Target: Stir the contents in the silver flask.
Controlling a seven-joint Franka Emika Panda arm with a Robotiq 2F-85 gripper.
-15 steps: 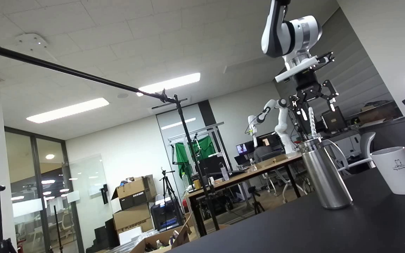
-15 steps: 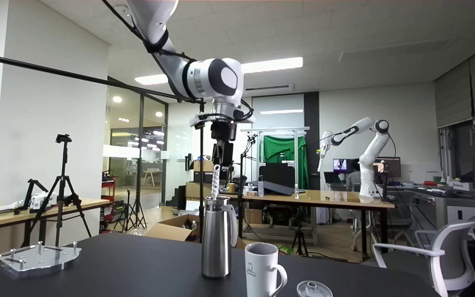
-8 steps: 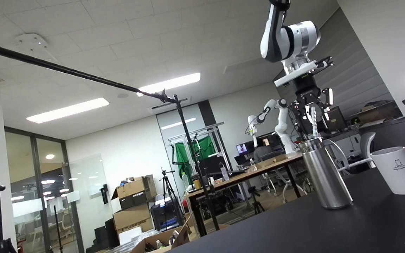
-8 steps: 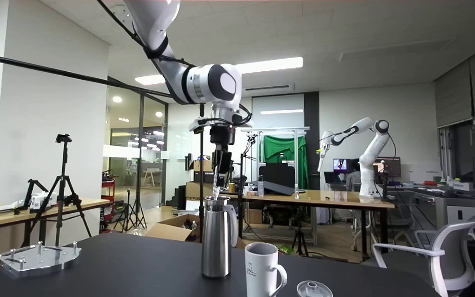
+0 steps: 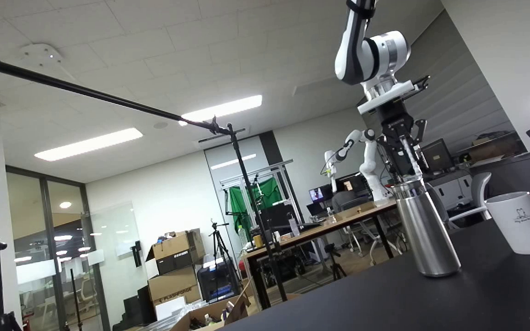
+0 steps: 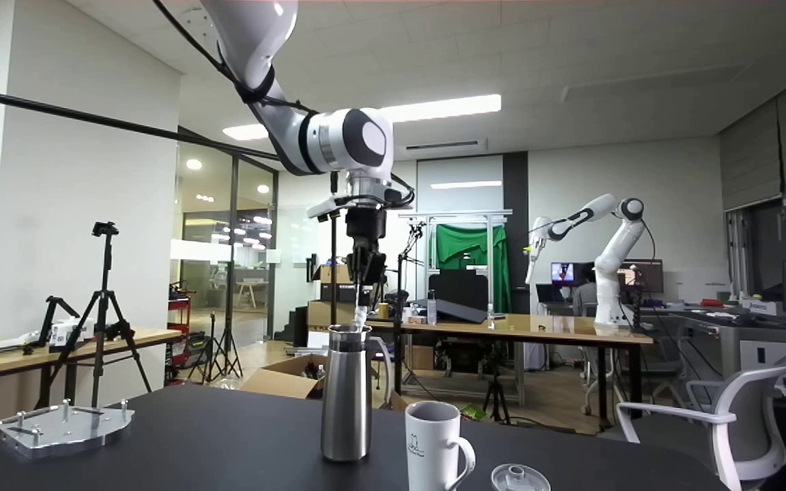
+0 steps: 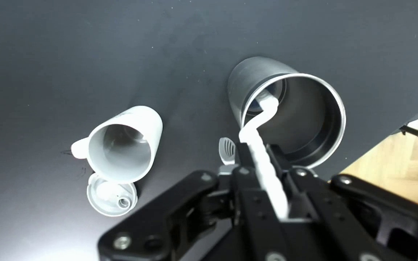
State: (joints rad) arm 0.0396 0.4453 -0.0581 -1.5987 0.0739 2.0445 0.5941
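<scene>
The silver flask (image 6: pixel 347 402) stands on the black table, its top uncovered, and it also shows in an exterior view (image 5: pixel 426 234). In the wrist view, I look down into the flask (image 7: pixel 243 85); its contents cannot be made out. A white twisted stirring stick (image 7: pixel 267 166) slants into the flask's mouth and bends near the rim. My gripper (image 7: pixel 260 150) is shut on the upper part of this stick, with a black finger on either side. In both exterior views the gripper (image 6: pixel 366 286) sits just above the flask, pointing down, and the stick's lower end is hidden inside.
A white mug (image 6: pixel 427 443) with a handle stands close beside the flask. Next to the mug lies a clear lid (image 7: pixel 102 199). A silver plate with pegs (image 6: pixel 65 433) rests on the table's far left in an exterior view. The table's edge shows beyond the flask.
My gripper has come down and shut around the stick, which was leaning free in the flask. The stick now leans differently. The flask has shifted a little to the left in an exterior view.
</scene>
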